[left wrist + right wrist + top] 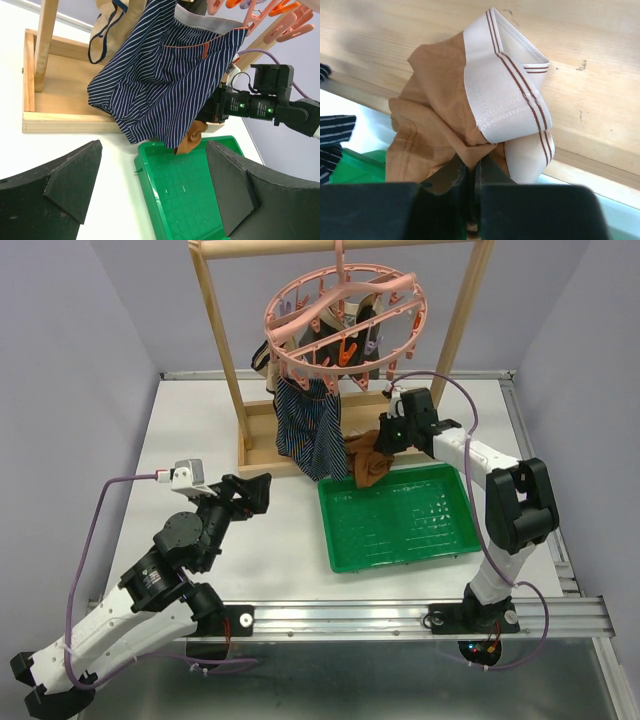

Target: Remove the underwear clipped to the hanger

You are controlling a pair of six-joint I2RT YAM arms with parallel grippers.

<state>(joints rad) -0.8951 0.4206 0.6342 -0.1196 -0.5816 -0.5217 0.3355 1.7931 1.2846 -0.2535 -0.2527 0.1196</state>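
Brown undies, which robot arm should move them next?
Right. The right gripper is shut on the brown underwear at the green tray edge; the left gripper sits open, well back from the hanger.

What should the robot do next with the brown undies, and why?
Probably move the right end effector a little over the green tray and let go. It is pinched shut on the brown underwear, which dangles at the tray's far edge, and no clip shows on it.
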